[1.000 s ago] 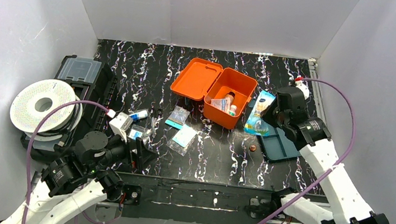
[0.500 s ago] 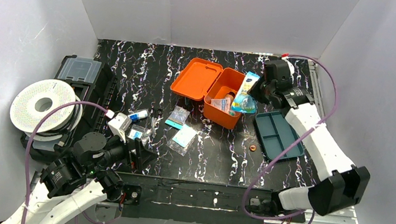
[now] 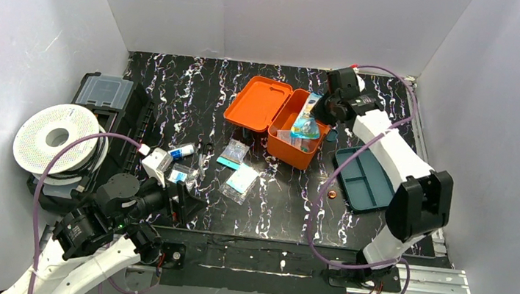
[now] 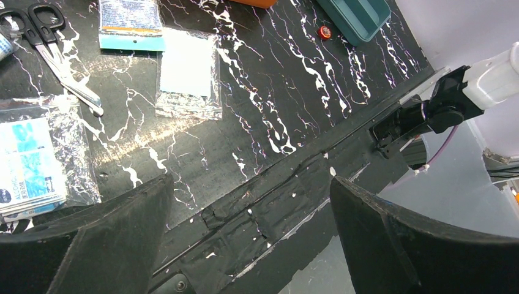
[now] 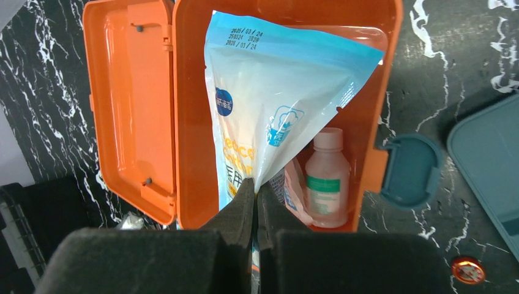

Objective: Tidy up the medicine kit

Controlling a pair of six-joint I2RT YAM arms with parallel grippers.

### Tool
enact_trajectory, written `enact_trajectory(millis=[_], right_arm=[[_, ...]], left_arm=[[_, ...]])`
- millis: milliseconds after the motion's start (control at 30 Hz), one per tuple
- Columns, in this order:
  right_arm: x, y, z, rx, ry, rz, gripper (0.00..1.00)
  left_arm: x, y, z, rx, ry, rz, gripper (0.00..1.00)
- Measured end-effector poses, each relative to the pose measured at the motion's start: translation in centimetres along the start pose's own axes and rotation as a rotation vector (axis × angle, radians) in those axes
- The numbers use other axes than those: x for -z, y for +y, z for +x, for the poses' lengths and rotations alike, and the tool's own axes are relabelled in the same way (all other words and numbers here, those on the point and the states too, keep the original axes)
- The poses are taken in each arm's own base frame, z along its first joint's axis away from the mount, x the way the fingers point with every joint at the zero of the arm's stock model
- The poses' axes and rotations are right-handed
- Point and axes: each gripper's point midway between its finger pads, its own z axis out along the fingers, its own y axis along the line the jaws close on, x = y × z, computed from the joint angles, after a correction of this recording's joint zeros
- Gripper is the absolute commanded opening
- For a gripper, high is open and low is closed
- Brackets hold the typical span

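Pinching a blue-and-white pouch by the middle of one long side with the right gripper — fingers pressed together on the foil, no gap showing between them. Holding that pouch over the open base of the medicine kit, its printed far end reaching toward the back wall inside (resting there or hanging free, hard to tell). Finding the orange kit toward the back middle of the black marbled table, lid lying open to the left, teal latch sticking out on the right side. Seeing in the base, beside the pouch, a small clear bottle with a white cap and a green label, plus a pinkish packet partly hidden underneath. Noting a dark teal divided tray lying just right of the kit, apart from it, and a small red round thing on the table near the tray's left edge.

Holding the left gripper high over the near edge of the table, well apart from the kit — jaws spread wide, nothing between them. Catching beyond its fingers scissors, a teal-edged packet, a clear bag with a white pad and a bag of printed sachets. Seeing at the table's left edge a black case with a clear lid, with a white spool just in front of it.
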Motion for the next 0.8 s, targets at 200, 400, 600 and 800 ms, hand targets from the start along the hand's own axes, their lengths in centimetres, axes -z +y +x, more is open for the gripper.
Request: enact_trajectory(millis=[200,400,600,800], right_arm=[[-3.4,0.4,1.1,-0.011,0.048,0.022,0.01],[-6.6,1.3,3.3,0.018,0.1,0.044,0.01],[-8.5,2.4,6.9,0.065,0.159,0.057,0.11],[-8.9,3.0,7.9,0.078,0.173,0.058,0.36]], left_arm=[[0.0,0.0,0.0,0.0,0.0,0.0,0.99],[0.0,0.0,0.0,0.0,0.0,0.0,1.0],[0.0,0.0,0.0,0.0,0.001,-0.001,1.0],[0.0,0.0,0.0,0.0,0.001,-0.001,0.99]])
